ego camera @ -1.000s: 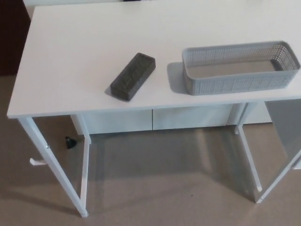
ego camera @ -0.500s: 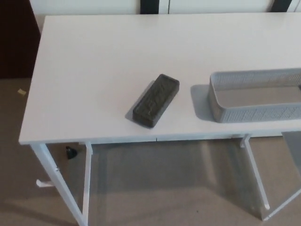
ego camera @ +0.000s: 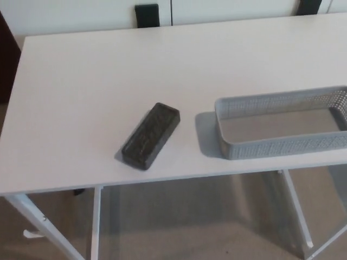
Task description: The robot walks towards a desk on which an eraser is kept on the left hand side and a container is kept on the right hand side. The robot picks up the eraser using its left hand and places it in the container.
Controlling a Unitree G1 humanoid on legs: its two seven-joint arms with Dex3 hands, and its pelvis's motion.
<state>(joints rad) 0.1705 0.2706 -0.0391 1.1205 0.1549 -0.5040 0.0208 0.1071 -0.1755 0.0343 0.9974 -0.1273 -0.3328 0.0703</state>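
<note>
1. A big white desk (ego camera: pixel 97 86) with a flat top and thin white metal legs fills most of the head view. Brown carpet floor (ego camera: pixel 190 222) shows under it.
2. A long grey plastic container (ego camera: pixel 282 142) with little holes in its walls sits on the right side of the desk, close to the front edge. Its right end runs out of the picture. It has nothing in it.
3. A dark grey block-shaped eraser (ego camera: pixel 150 135) lies flat near the front edge, about the middle of the desk. It is just left of the container but not touching it. It lies slanted, with its far end pointing toward the container.
4. No robot hand shows, so I cannot tell how open the hands are or how far the eraser is from them. Nothing holds the eraser.
</note>
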